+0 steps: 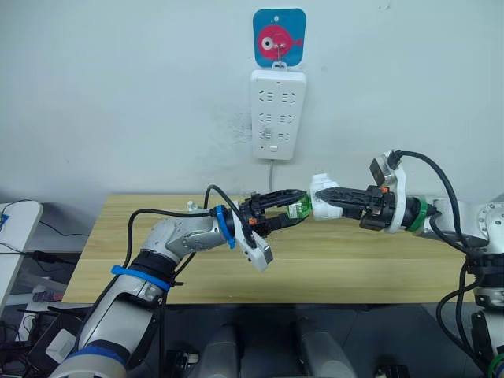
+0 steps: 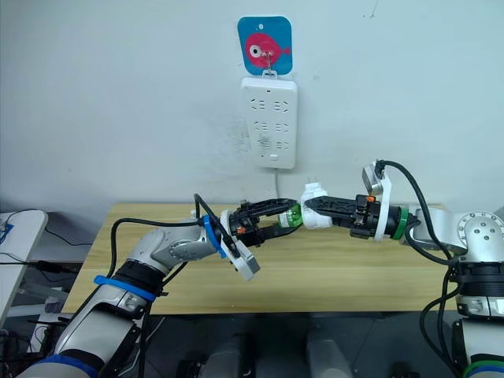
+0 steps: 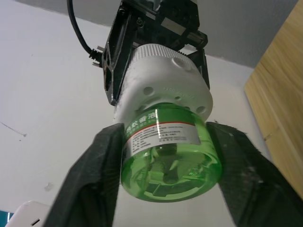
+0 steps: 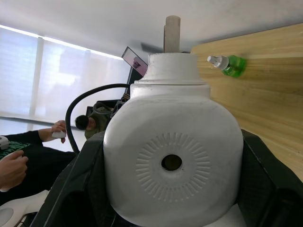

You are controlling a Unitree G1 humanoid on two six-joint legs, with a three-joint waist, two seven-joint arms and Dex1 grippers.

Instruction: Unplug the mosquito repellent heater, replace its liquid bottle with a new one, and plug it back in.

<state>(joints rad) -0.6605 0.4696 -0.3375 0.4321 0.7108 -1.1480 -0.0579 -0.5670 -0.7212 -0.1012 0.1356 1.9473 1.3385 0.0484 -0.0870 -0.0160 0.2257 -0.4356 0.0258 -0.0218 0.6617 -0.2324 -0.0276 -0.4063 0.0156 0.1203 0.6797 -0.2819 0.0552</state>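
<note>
One wooden table (image 1: 370, 276) against white wall (image 1: 118, 94); power strip (image 1: 277, 114) hung above.

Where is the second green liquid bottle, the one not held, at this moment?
The small green liquid bottle with a white cap stands on the light wooden table in the right wrist view, apart from both grippers.

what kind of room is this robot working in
Probably an office or lab test corner: a wooden table against a plain white wall, a hanging power strip, and a person seated nearby by bright windows.
</note>
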